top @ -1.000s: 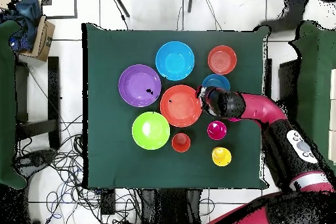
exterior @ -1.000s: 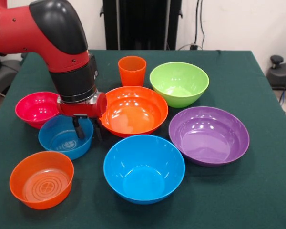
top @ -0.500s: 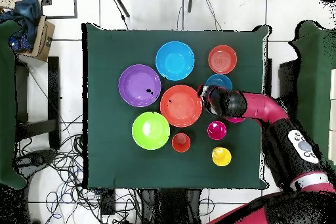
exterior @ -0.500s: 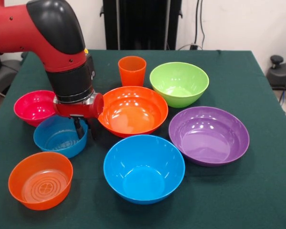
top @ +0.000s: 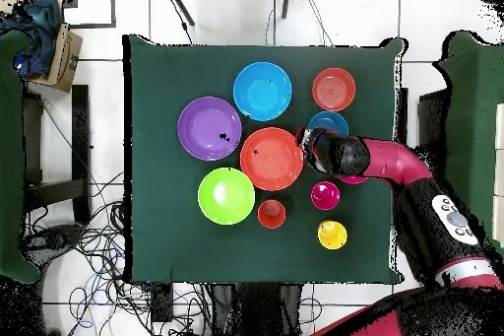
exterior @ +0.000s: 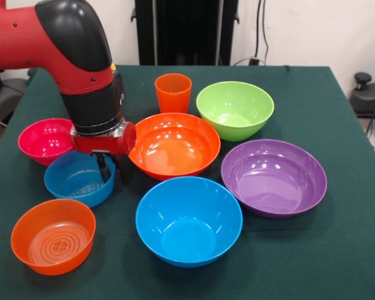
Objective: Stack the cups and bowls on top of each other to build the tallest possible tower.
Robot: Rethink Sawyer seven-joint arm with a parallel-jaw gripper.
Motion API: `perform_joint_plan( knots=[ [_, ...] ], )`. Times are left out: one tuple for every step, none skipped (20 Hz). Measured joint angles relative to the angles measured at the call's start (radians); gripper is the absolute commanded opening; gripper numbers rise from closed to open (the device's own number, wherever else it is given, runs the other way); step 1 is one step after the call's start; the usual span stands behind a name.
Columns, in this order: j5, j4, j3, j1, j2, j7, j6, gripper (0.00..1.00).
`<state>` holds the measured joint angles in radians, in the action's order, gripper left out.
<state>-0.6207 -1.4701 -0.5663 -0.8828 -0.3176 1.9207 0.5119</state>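
Now jaws (exterior: 110, 170) straddle the translucent blue bowl's (exterior: 75, 181) rim.

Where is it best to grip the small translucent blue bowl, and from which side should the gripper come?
Probably the small translucent blue bowl by its thin rim, from above: it sits upright and open. The gripper already straddles the rim section nearest the large orange bowl.

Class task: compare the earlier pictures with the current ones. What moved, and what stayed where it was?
The tool, its fingers straddling the small blue bowl's rim, dragged that bowl a little leftward in the front view. The small orange bowl and magenta bowl shifted slightly left too. The large bowls and orange cup stayed put.
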Motion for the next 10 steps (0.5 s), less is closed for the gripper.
perform_joint_plan(
  knots=[
    [0.000, 0.000, 0.000, 0.000, -0.001, 0.000, 0.000, 0.00],
    [0.000, 0.000, 0.000, 0.000, -0.001, 0.000, 0.000, 0.00],
    [0.000, 0.000, 0.000, 0.000, -0.002, 0.000, 0.000, 0.00],
    [0.000, 0.000, 0.000, 0.000, -0.002, 0.000, 0.000, 0.00],
    [0.000, 0.000, 0.000, 0.000, -0.004, 0.000, 0.000, 0.00],
    [0.000, -0.001, 0.000, -0.001, -0.005, 0.000, 0.000, 0.00],
    [0.000, -0.001, 0.000, -0.001, -0.006, 0.000, 0.000, 0.00],
    [0.000, -0.001, 0.000, -0.001, -0.006, 0.000, 0.000, 0.00],
    [0.000, -0.001, 0.000, -0.002, -0.008, 0.000, 0.000, 0.00],
    [0.000, -0.001, 0.000, -0.002, -0.009, 0.000, 0.000, 0.00]
  ],
)
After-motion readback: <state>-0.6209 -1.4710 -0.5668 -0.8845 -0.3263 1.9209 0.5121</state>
